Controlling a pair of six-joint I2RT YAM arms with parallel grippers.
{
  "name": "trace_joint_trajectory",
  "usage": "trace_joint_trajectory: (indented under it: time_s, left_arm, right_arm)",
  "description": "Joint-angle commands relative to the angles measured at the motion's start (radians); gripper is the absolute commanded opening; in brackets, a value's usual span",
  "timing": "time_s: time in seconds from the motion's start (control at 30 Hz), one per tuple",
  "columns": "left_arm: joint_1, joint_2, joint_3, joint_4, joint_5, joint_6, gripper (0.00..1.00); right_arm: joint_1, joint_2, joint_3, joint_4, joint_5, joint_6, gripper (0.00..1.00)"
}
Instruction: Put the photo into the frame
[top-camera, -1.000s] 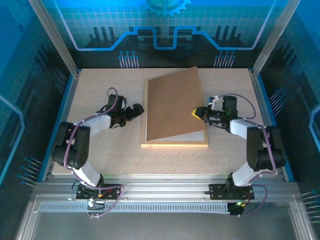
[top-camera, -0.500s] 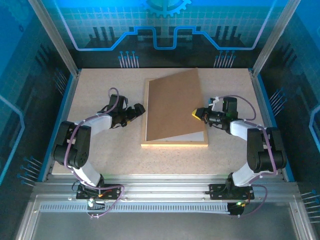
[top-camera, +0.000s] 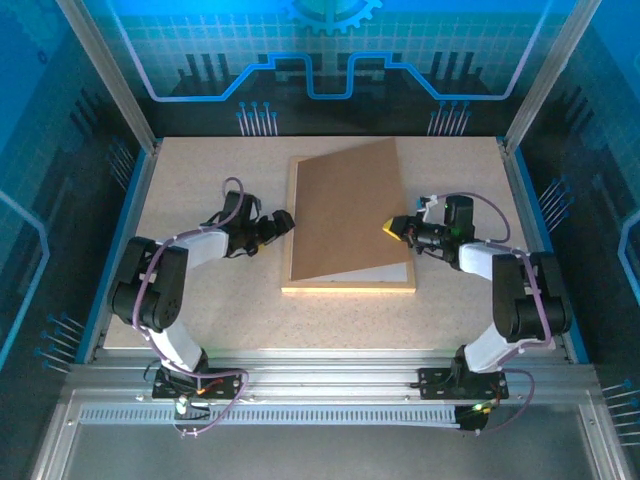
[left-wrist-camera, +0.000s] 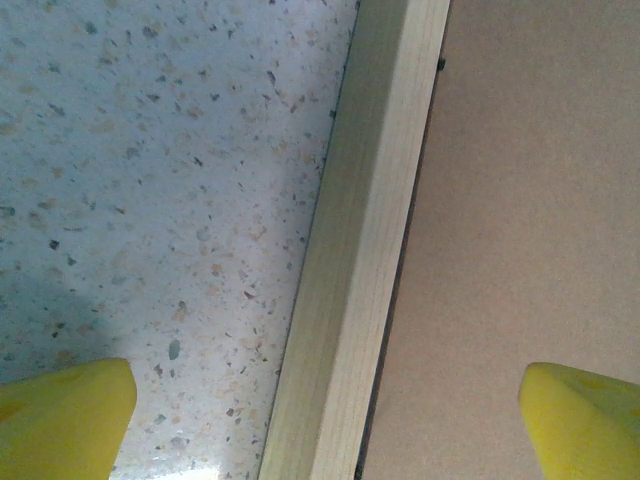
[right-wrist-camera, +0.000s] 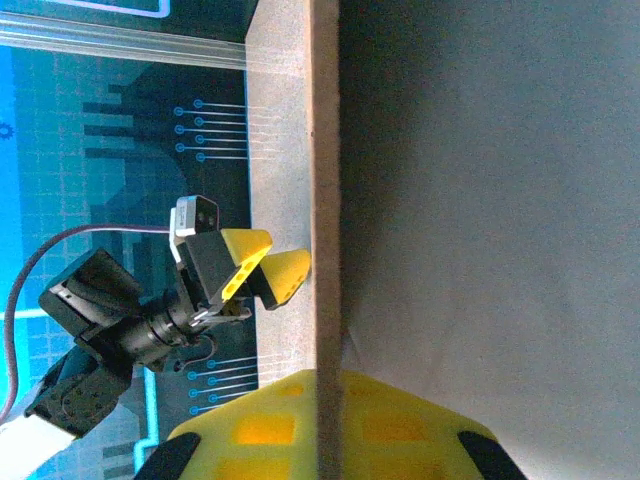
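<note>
The frame, of light wooden rails, lies flat in the middle of the table. A brown backing board slants over it, its right edge raised. My right gripper is shut on that raised edge, and the board's thin edge runs between its yellow fingers. My left gripper is open, low over the frame's left rail, one fingertip above the table and the other above the board. The photo is hidden.
A pale sheet shows inside the frame under the lifted board, near the front rail. Speckled tabletop surrounds the frame. Blue side walls and aluminium posts bound the table. The left arm's gripper appears beyond the board.
My left gripper has moved right, up to the frame's left rail. The board's raised corner has sunk slightly. The right gripper has kept its place and its hold.
</note>
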Motion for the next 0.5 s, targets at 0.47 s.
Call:
trace_joint_trajectory:
  time_s: [0.47]
  left_arm:
    - [-0.059, 0.056, 0.014, 0.054, 0.049, -0.049, 0.99]
  right_arm:
    - [0.036, 0.084, 0.03, 0.089, -0.026, -0.001, 0.0]
